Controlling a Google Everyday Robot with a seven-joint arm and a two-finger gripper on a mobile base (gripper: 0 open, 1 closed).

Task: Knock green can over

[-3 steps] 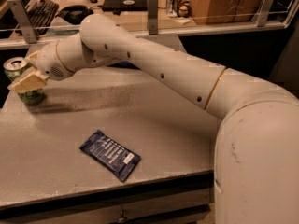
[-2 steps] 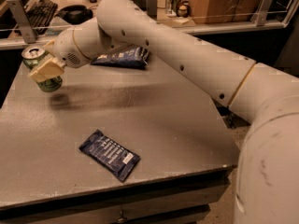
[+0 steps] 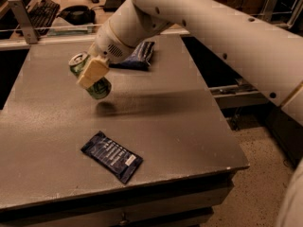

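The green can (image 3: 100,90) is shiny green with a silver top rim. It hangs tilted above the grey table (image 3: 180,126), top end pointing up and left, with its shadow on the tabletop just below it. My gripper (image 3: 88,77) is shut on the can's middle. One cream-coloured finger (image 3: 92,72) lies across the can's near side; the other finger is hidden behind the can. The white arm reaches in from the upper right.
A dark blue foil packet (image 3: 111,156) lies near the table's front edge. A second blue packet (image 3: 140,56) lies at the back, partly behind the arm. A keyboard (image 3: 41,8) sits on the desk beyond. The table's right edge drops to the floor (image 3: 255,188).
The can stood upright near the table's far left with the gripper around it. Now it is lifted off the surface, tilted, and carried toward the middle. The view has not shifted.
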